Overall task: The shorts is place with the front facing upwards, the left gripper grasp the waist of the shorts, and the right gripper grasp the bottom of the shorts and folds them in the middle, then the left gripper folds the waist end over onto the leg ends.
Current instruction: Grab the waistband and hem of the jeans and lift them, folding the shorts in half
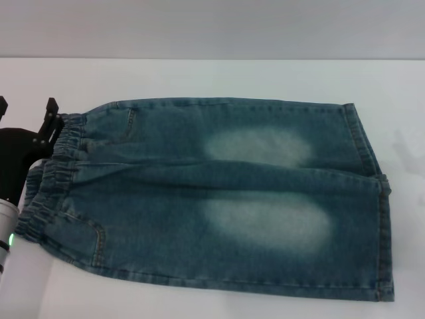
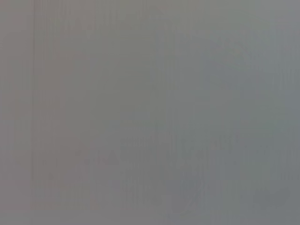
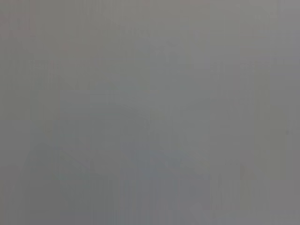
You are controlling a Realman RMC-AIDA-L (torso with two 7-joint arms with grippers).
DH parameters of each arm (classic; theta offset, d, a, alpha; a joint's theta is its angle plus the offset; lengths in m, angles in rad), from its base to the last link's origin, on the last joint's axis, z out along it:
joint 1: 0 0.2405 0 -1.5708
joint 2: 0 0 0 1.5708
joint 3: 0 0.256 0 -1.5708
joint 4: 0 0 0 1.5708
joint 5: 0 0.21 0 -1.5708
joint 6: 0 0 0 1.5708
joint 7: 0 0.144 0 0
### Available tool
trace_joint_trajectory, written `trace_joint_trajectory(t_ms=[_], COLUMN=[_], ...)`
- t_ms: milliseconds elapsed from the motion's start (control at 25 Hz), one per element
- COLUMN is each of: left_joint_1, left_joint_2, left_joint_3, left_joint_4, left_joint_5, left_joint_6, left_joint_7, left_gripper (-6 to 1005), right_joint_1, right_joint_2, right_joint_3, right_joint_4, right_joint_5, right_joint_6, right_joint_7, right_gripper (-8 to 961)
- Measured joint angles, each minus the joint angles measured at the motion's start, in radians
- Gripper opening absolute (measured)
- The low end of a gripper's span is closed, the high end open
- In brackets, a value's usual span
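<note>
The blue-green denim shorts lie flat and spread out on the white table, with both pale faded patches facing up. The puckered elastic waist is at the left end. The two straight leg ends are at the right end. My left gripper hovers at the far left by the far corner of the waist. It is open, and one black fingertip is just at the waistband's edge with nothing held. The right gripper is out of view. Both wrist views show only flat grey.
Bare white table surface surrounds the shorts at the back, right and front left. The table's far edge meets a grey wall along the top of the head view.
</note>
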Motion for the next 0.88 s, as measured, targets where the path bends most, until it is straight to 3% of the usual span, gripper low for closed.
trace_joint_trajectory(t_ms=[880], left_joint_1=[0.004], left_joint_2=[0.002], left_joint_3=[-0.074], left_joint_4=[-0.001], left_joint_5=[0.000], left_joint_6=[0.008], left_joint_7=[0.009], left_gripper=[845], right_joint_1=[0.019], right_joint_2=[-0.002], right_joint_3=[0.009], right_joint_4=[0.012], right_joint_5=[0.002], right_joint_6=[0.002], right_joint_7=[-0.002], right_gripper=[800])
